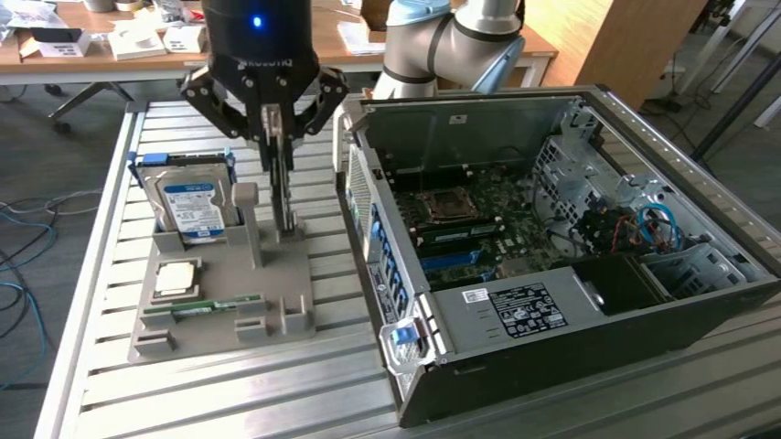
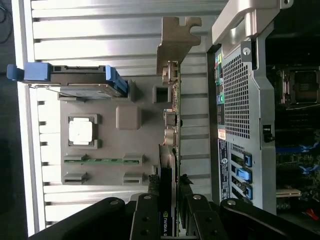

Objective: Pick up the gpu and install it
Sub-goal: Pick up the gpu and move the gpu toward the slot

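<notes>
jaws: closed narrowly on the gpu (image 1: pixel 284 194)
gpu: upright between the jaws, lower edge in grey holder (image 1: pixel 291 274)

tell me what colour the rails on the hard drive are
The rails are blue; the wrist view shows it best.

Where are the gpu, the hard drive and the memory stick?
gpu (image 1: pixel 284 197): exterior view, its thin upright edge.
hard drive (image 1: pixel 196 206): exterior view, its blue-white label.
memory stick (image 1: pixel 201 306): exterior view, middle of the green strip.

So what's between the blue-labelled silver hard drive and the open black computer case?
The thin dark gpu card, edge-on in the gripper, in the exterior view.
</notes>
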Robot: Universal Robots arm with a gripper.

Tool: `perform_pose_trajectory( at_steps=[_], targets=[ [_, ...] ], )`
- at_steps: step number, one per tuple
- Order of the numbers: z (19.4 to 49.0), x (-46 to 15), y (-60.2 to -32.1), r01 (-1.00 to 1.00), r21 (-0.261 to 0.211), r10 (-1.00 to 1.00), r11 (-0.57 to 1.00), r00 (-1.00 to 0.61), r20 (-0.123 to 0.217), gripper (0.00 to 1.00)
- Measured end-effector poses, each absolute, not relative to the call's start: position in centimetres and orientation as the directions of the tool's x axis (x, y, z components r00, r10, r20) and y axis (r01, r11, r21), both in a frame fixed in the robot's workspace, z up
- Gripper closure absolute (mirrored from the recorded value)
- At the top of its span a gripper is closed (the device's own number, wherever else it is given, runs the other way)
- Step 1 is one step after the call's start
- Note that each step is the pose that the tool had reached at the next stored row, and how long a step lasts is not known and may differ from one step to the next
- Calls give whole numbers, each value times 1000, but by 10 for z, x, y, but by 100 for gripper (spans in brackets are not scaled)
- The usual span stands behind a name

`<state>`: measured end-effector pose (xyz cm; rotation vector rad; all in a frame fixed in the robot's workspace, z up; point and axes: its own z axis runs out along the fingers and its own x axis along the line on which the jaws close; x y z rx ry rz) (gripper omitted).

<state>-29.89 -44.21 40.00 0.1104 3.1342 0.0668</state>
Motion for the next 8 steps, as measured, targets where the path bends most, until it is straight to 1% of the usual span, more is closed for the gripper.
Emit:
perform_pose_trajectory(
  at_steps=[8],
  targets=[
    [420, -299, -442, 70, 43, 70, 997, -998, -3, 74]
  ],
)
